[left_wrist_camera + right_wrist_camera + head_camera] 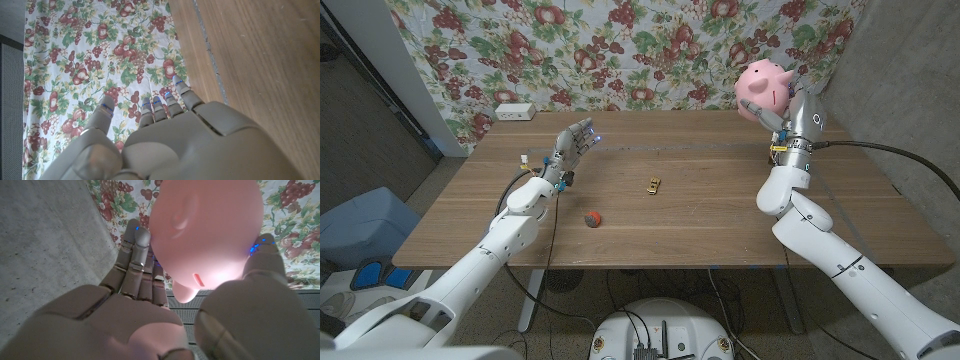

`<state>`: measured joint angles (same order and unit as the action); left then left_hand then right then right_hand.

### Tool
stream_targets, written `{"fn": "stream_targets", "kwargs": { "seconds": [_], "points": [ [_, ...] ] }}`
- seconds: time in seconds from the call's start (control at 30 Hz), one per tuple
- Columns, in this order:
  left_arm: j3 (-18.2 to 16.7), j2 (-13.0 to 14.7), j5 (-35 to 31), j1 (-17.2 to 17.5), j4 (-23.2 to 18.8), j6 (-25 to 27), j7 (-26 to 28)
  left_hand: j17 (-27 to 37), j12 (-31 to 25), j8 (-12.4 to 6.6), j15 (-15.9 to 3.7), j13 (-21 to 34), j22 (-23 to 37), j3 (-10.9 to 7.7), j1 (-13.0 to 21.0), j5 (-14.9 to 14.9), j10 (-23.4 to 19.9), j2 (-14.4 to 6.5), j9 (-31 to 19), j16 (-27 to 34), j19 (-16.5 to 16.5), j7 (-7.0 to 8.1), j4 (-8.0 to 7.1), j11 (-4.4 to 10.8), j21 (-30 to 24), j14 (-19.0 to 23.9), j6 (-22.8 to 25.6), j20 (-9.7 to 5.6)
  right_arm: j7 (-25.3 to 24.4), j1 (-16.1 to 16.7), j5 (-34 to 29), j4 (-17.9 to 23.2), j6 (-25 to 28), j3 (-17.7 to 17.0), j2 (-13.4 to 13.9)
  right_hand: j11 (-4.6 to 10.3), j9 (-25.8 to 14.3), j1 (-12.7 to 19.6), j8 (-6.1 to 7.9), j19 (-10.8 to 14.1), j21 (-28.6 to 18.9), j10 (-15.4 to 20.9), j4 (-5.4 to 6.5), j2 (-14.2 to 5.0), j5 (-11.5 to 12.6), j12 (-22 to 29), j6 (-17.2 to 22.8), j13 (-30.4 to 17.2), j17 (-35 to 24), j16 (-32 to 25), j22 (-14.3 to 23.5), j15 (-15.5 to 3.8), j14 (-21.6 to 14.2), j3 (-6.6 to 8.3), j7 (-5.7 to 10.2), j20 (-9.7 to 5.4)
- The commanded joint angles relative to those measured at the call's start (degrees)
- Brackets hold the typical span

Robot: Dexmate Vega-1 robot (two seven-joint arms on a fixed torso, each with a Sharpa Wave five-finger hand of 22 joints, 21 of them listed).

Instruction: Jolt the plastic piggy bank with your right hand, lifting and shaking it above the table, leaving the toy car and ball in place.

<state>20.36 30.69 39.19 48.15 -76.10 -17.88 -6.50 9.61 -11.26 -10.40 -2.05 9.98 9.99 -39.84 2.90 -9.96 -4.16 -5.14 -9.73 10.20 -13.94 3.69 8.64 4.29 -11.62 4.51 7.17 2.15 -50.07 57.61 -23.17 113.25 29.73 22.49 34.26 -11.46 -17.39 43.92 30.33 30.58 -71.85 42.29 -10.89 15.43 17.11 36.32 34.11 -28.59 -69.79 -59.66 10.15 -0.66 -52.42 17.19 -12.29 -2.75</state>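
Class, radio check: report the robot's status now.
Right hand grips piggy bank, lifted above table. Left hand open, idle. Toy car and ball in place.

Floral curtain point(620, 50) behind wooden table point(700, 215)

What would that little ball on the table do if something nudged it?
The ball looks round and small, so it would probably roll off easily across the smooth wooden table. Nothing stands close beside it to stop it; the toy car lies apart. It likely weighs little, though its material is too small to tell.
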Motion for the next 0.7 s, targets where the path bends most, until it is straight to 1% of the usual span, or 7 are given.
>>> {"fn": "stream_targets", "kwargs": {
  "seconds": [0.03,0.1,0.2,0.37,0.47,0.57,0.7],
  "points": [
    [0.0,0.12,-0.18,0.35,-0.68,-0.2,0.27,0.07,0.04,-0.09,-1.05,0.27,0.24,-0.07,0.58,-0.01,-0.23,-0.42,-0.28,-0.03,-0.11,0.44,0.39,-0.36,0.2,0.05,0.02,0.4,13.06,-0.14,1.71,4.52,3.6,0.15,6.19,12.93,-9.34,18.58,0.33,-0.13,-0.35,18.39,1.39,-19.64,6.18,0.4,19.82,-15.14,-0.01,0.32,-0.01,-11.65,-5.39,13.32,6.57,-1.19],
    [-0.02,0.13,-0.04,0.44,-0.81,-0.09,0.25,0.08,0.05,-0.08,-1.06,0.27,0.24,-0.06,0.57,-0.01,-0.22,-0.42,-0.28,-0.03,-0.13,0.49,0.37,-0.41,0.2,0.05,0.0,0.4,17.24,-0.37,3.23,5.75,3.94,0.06,8.13,12.89,-9.27,18.57,0.26,-0.15,-0.38,18.23,1.37,-19.62,6.16,0.4,19.85,-15.31,-0.02,0.37,-0.01,-11.65,-5.36,13.35,6.49,-1.19],
    [-0.01,0.32,0.02,0.62,-1.16,0.27,0.34,0.08,0.07,-0.07,-1.06,0.27,0.24,-0.06,0.59,-0.01,-0.19,-0.43,-0.28,-0.02,-0.12,0.44,0.38,-0.45,0.2,0.06,0.0,0.39,24.42,-1.62,5.04,8.12,6.94,0.63,11.15,12.7,-9.31,18.58,0.17,-0.72,-0.27,18.16,1.34,-19.63,6.11,0.28,19.68,-15.27,-0.03,0.48,0.0,-11.62,-5.23,13.41,6.43,-1.0],
    [-0.16,0.53,-0.01,1.04,-1.64,0.23,0.62,0.07,0.09,-0.07,-1.02,0.27,0.25,-0.04,0.65,-0.01,-0.14,-0.46,-0.28,-0.03,-0.11,0.39,0.4,-0.74,0.2,0.04,0.02,0.41,31.13,-3.25,7.95,9.67,7.63,1.41,14.05,12.46,-9.32,18.6,0.11,-0.9,-0.32,18.26,1.35,-19.79,6.02,0.09,19.71,-15.03,-0.01,0.6,0.01,-11.63,-5.14,13.51,6.4,-0.9],
    [-0.27,0.65,-0.01,1.34,-1.98,0.17,0.83,0.07,0.13,-0.06,-1.01,0.27,0.25,-0.03,0.67,-0.01,-0.06,-0.45,-0.28,-0.03,-0.11,0.38,0.4,-0.67,0.2,0.06,0.01,0.4,35.33,-4.78,9.87,10.2,8.34,2.08,15.61,12.54,-9.33,18.61,0.1,-1.02,-0.31,18.29,1.35,-19.84,6.01,0.1,19.73,-15.08,-0.01,0.64,0.01,-11.63,-5.13,13.55,6.4,-0.75],
    [-0.37,0.83,-0.04,1.65,-2.32,0.11,0.96,0.08,0.15,-0.07,-0.99,0.27,0.25,-0.03,0.67,-0.01,-0.01,-0.47,-0.28,-0.02,-0.09,0.31,0.38,-0.89,0.21,0.07,0.05,0.41,36.94,-5.7,10.82,10.19,8.52,2.78,16.34,12.33,-9.45,18.59,0.13,-1.11,-0.32,18.32,1.35,-19.83,5.97,0.08,19.71,-15.1,-0.03,0.62,0.01,-11.61,-5.17,13.54,6.31,-0.6],
    [-0.58,0.97,-0.07,2.1,-2.79,-0.07,1.34,0.08,0.19,-0.05,-1.05,0.27,0.25,-0.01,0.7,-0.01,0.06,-0.48,-0.28,-0.04,-0.08,0.3,0.38,-0.9,0.21,0.01,0.02,0.42,37.01,-6.08,11.33,10.3,8.8,3.29,16.72,12.2,-9.56,18.5,0.12,-1.24,-0.34,18.23,1.38,-19.8,5.91,0.1,19.63,-15.27,-0.06,0.6,0.01,-11.56,-5.18,13.49,6.26,-0.5]
  ]
}}
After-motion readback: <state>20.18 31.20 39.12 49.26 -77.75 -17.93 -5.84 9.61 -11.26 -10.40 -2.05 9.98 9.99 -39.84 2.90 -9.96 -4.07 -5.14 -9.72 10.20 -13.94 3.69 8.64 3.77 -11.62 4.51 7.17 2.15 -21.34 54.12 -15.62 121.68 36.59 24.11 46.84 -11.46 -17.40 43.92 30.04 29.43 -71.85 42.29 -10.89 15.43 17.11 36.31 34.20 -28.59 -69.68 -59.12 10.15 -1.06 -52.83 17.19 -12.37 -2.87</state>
